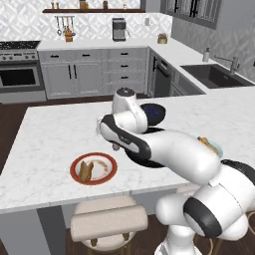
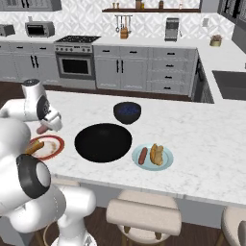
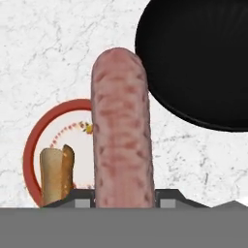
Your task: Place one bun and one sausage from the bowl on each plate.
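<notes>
Sausage [image 3: 122, 131] is being gripped in the tool [image 3: 123, 196], whose jaws are closed on its lower end; in the hand view it is standing up along the middle, pinkish-brown and mottled. In the right base view the same sausage is seen at the tool's tip, being held above the counter [image 2: 202, 129] just beside the red-rimmed plate [image 2: 54, 146]. On that plate one bun [image 3: 57, 174] is lying, golden-orange, near the rim. The black bowl [image 2: 103, 141] is sitting next to the red-rimmed plate, toward the middle of the counter, and nothing is being shown inside it. On the bowl's other side the pale blue plate [image 2: 166, 161] is carrying a second sausage [image 2: 142, 155] and a second bun [image 2: 156, 153], lying side by side. Behind the black bowl a small dark-blue bowl [image 2: 127, 112] is standing. In the left base view the tool itself is being hidden behind the arm's white links.
</notes>
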{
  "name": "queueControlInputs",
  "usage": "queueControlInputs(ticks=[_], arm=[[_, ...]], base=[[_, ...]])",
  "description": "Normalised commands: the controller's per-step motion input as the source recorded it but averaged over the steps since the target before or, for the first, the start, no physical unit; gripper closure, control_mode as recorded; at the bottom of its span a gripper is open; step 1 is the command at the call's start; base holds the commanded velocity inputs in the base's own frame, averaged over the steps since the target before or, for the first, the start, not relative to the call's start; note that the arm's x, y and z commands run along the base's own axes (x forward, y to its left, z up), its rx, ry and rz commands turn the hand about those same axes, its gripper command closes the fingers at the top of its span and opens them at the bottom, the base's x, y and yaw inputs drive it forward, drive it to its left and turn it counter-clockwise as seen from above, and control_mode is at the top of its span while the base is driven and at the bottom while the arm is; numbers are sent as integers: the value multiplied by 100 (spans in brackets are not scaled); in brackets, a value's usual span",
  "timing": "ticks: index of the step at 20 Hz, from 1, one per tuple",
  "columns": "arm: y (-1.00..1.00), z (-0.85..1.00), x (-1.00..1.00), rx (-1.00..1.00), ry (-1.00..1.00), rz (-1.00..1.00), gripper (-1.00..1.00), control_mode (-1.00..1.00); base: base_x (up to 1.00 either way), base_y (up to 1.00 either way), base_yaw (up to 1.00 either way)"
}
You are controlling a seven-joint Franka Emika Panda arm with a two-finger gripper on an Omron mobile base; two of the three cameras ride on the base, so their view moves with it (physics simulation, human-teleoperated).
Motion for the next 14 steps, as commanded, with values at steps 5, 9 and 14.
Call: queueControlInputs(ticks=[5, 9, 14], arm=[[56, -69, 22, 0, 4, -28, 100, -100], [0, -40, 25, -3, 4, -2, 100, -100], [5, -39, 6, 0, 0, 2, 100, -100]], base=[[0, 0, 0], [0, 0, 0], [0, 0, 0]])
